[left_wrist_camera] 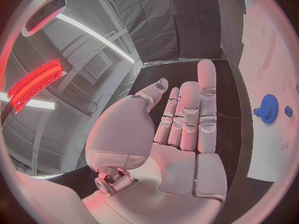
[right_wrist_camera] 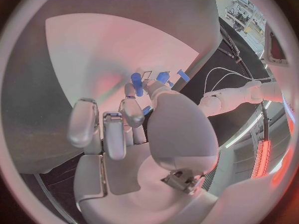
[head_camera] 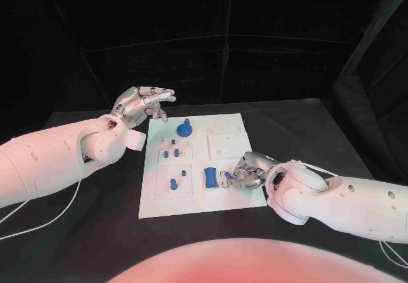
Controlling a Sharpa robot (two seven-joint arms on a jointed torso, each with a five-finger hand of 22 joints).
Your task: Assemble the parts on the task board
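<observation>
While my left hand (head_camera: 141, 104) hovers with fingers loosely spread beside the white plastic task board (head_camera: 229, 203) on the black desk (head_camera: 298, 127), my right hand (head_camera: 246, 172) pinches a small blue part (head_camera: 226, 175) by the oblong blue block (head_camera: 210, 177), which I reckon needs seating next.

White rounded arms, silver robot hand (head_camera: 142, 103) each, thin white cables

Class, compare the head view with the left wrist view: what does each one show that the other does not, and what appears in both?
Head view alone: the right hand low over the task board, beside an oblong blue part, plus small blue parts in the board's recesses.

Left wrist view alone: the left hand's palm side, fingers straight and together, holding nothing.

Both: the left hand and the blue gear on the board.
</observation>
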